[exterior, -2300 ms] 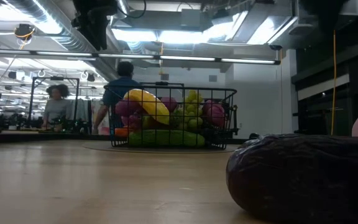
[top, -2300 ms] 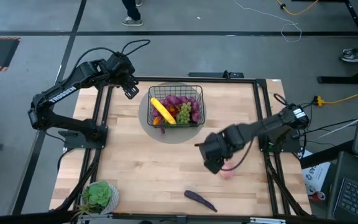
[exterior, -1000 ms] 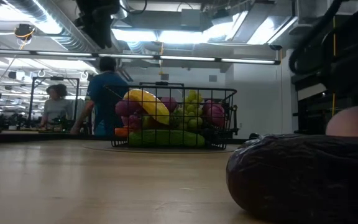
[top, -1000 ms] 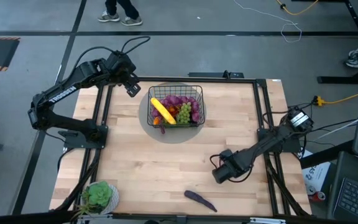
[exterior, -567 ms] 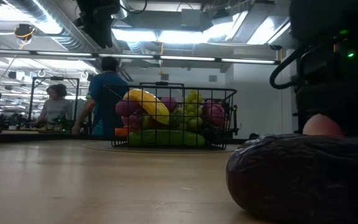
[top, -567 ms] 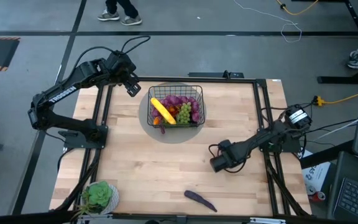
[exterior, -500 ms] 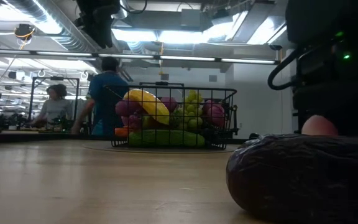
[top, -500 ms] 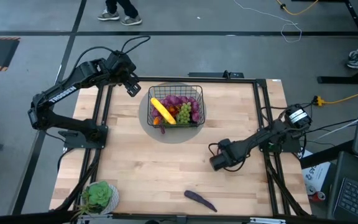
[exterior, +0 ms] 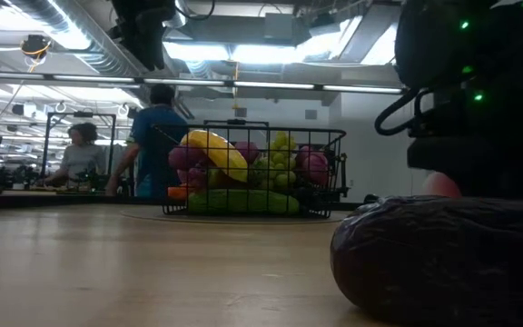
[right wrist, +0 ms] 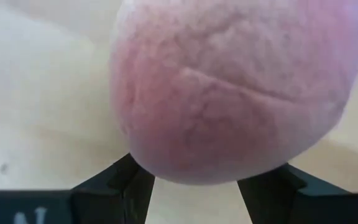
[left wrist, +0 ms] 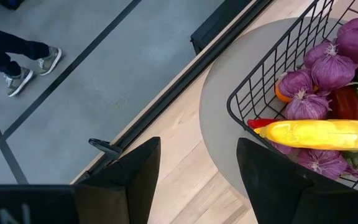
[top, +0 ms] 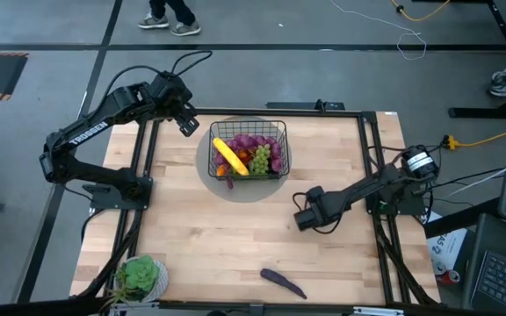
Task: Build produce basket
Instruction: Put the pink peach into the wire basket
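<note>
The peach [right wrist: 229, 87], at the tips of the open right pincer [top: 307, 219], rests on the desk right of its middle. Next: grip it, carry over the basket's rim, release. Left pincer [top: 185, 123] waits spread beside it.

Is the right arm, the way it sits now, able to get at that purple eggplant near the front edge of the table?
Probably yes: the right gripper has its jaws empty, just short of a pink peach. The eggplant lies alone on bare wood nearby, nothing around it, so the path looks free.
</note>
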